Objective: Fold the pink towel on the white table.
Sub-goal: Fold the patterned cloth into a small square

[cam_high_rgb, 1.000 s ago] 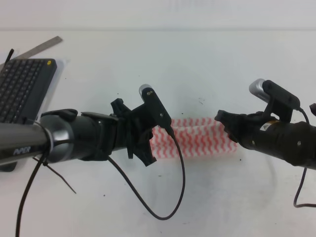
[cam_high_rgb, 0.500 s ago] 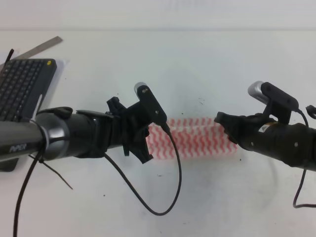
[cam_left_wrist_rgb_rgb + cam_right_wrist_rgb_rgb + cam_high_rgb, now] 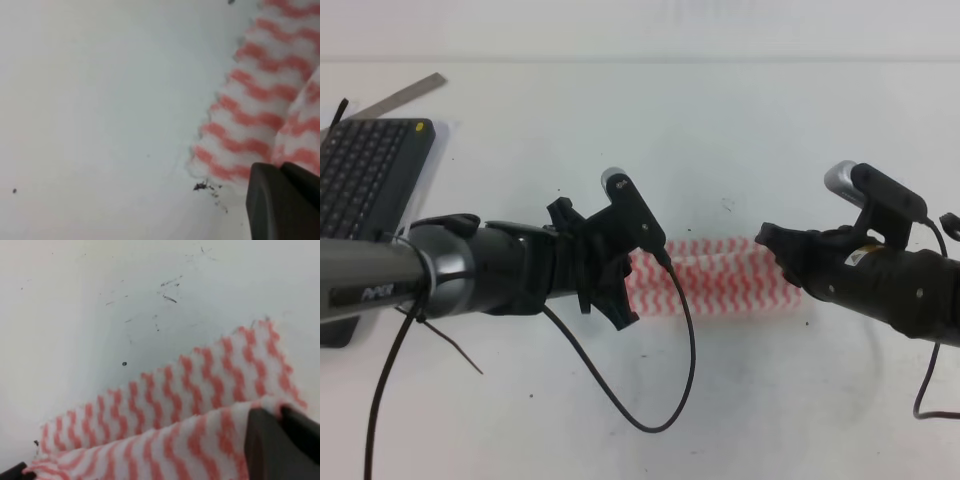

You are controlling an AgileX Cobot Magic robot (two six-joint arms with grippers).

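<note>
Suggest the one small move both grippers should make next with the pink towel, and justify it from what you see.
Probably carry both held corners a little farther across and lower them. The left gripper and right gripper each appear to pinch an edge of the pink towel, whose upper layer arches over the lower one in the right wrist view, so the fold is not yet flat on the white table.

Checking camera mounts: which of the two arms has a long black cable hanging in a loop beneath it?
Both arms: a black cable droops from the left arm's end effector toward the white table. The right arm shows such a loop too.
</note>
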